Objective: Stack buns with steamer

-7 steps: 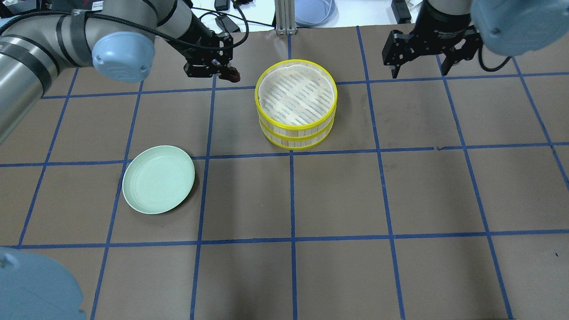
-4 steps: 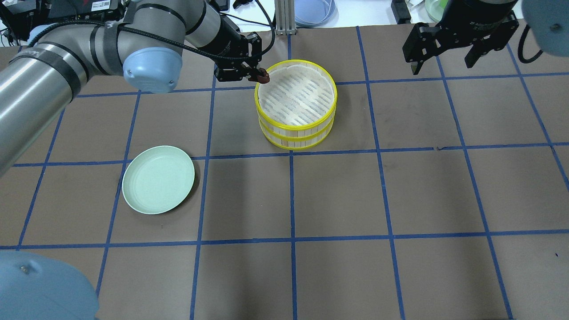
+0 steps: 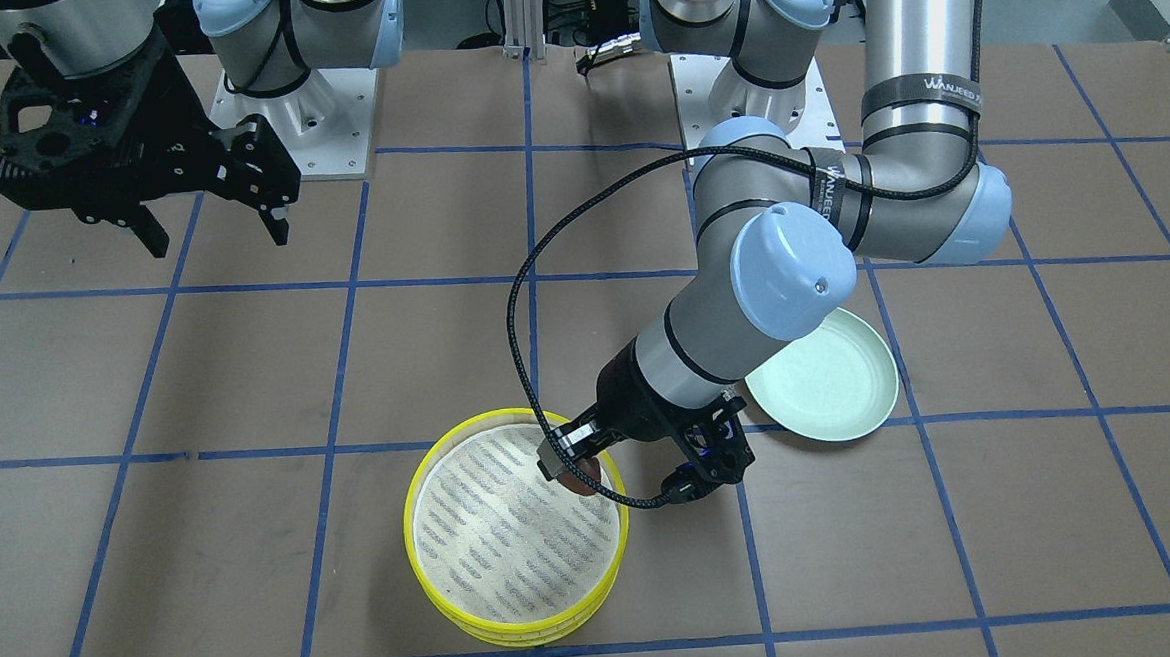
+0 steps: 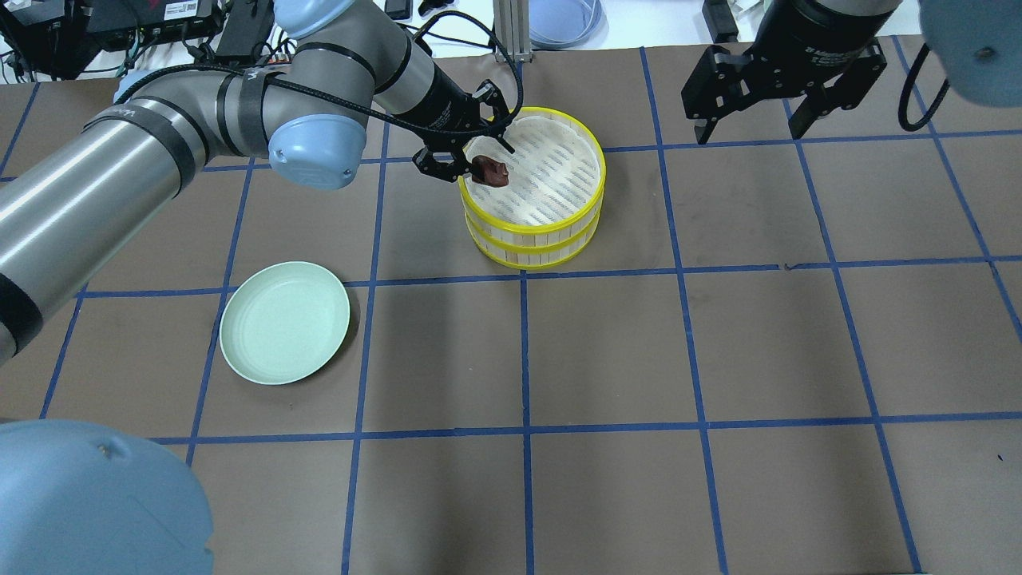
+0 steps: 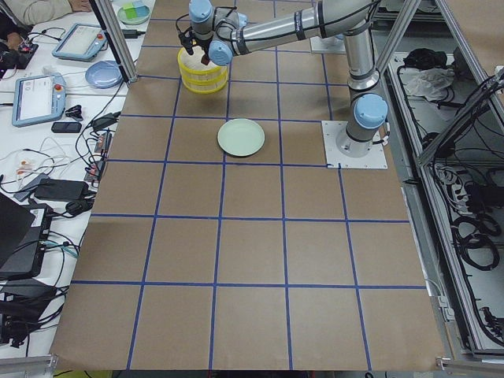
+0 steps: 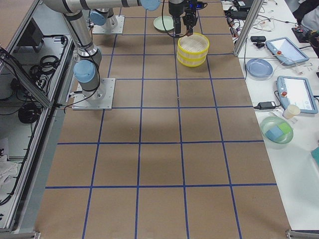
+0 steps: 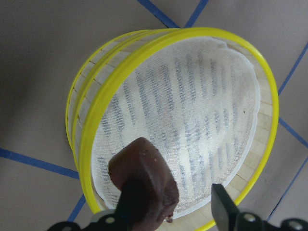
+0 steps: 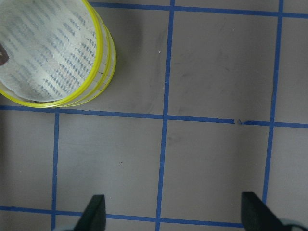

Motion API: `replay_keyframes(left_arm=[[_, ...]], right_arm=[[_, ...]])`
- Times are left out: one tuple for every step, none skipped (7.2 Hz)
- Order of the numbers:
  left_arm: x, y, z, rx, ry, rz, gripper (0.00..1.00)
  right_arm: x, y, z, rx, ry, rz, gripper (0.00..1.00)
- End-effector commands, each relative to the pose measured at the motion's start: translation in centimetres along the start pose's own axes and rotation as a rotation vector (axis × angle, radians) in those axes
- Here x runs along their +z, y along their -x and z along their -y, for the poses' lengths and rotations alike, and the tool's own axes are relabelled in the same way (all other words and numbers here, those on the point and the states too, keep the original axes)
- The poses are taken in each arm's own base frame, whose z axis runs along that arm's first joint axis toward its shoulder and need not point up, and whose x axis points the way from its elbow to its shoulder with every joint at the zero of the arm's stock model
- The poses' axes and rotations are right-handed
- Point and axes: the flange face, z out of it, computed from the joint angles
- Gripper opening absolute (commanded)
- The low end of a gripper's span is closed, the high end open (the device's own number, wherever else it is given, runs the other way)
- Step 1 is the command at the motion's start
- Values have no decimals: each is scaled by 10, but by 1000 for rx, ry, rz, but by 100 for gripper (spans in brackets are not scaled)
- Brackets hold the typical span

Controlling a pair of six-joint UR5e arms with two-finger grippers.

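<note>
The left gripper [image 4: 477, 162] had carried the dark bun [image 4: 489, 170] in from just beside the steamer [image 4: 559, 231], past the yellow rim, and now hung with it just inside that rim, over the striped mesh [image 4: 551, 172] of the upper tray. The bun was still above the mesh and had not yet been set down. The left fingers [image 7: 222, 204] were opening about the bun; in the wrist view it sat against one finger with a sliver of gap to the other (a lopsided hold, by my judgement, as it was being let go). The two trays stood one on the other, exactly where they had been, and the green plate [image 4: 284, 323] had not shifted either, well apart from them. The right gripper [image 4: 750, 132] had only drifted a little at the far side of the table, its fingers [image 8: 96, 211] spread wide and holding nothing. For the task this meant the carry was nearly done: what seemed left was to finish letting the bun go onto the mesh.
</note>
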Motion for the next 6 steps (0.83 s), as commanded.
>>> replay_keyframes(left_arm=[[-2, -1, -1, 4, -4, 0, 98], [-7, -3, 0, 12, -15, -2, 98], [-22, -4, -1, 91, -42, 11, 98], [-34, 11, 8, 177, -79, 112, 98], [-49, 26, 17, 267, -106, 203, 98], [-71, 43, 27, 354, -141, 308, 99]], right_arm=[[3, 15, 0, 0, 2, 11, 100], [6, 18, 2, 0, 7, 41, 100], [8, 18, 4, 1, 13, 41, 100], [8, 17, 3, -1, 12, 34, 100], [0, 18, 2, -2, -11, 44, 100], [2, 16, 2, -2, -10, 26, 100]])
